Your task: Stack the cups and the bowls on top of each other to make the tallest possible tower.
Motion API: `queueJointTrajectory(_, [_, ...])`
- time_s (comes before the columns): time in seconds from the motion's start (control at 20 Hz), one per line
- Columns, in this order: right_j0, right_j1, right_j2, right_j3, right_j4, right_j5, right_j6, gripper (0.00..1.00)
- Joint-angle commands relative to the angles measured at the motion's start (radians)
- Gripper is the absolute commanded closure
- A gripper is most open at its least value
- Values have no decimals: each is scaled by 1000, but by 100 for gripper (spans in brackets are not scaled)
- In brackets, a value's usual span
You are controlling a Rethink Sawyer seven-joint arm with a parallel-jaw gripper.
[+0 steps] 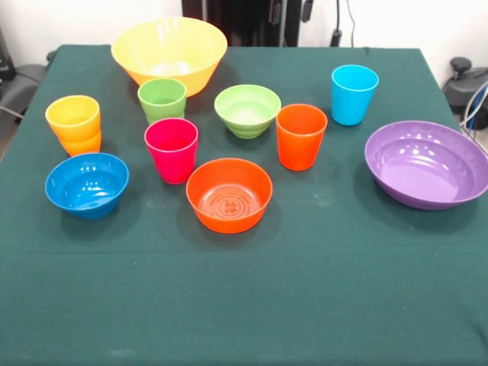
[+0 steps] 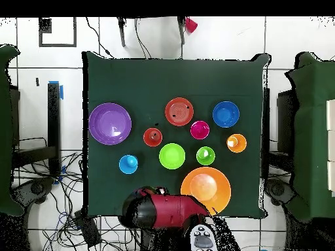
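Every cup and bowl stands alone and upright on the green table (image 1: 320, 290), and nothing is piled. The large yellow bowl (image 1: 168, 52) (image 2: 205, 189) is at the back, with the green cup (image 1: 162, 99) just in front of it. The light green bowl (image 1: 247, 109), orange cup (image 1: 300, 136) and light blue cup (image 1: 354, 94) stand mid-table. The purple bowl (image 1: 425, 162) (image 2: 110, 123) is at the right. The magenta cup (image 1: 171, 149), orange bowl (image 1: 229, 194), blue bowl (image 1: 86, 184) and yellow-orange cup (image 1: 73, 123) sit left and centre. The gripper shows in the overhead view.
In the overhead view the red and black arm (image 2: 171, 209) lies folded at the table's bottom edge, beside the yellow bowl. Cables and dark chairs surround the table. The front strip of the table (image 1: 244, 320) holds no objects.
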Motion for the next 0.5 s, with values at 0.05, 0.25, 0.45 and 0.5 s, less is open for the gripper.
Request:
queueJointTrajectory(0.05, [21, 201, -28, -70, -87, -108, 122, 0])
queueJointTrajectory(0.25, [53, 266, -52, -94, -66, -171, 158, 0])
queueJointTrajectory(0.45, [64, 337, -59, -110, -54, -250, 173, 0])
queueJointTrajectory(0.5, [68, 350, -64, -115, -50, -261, 175, 0])
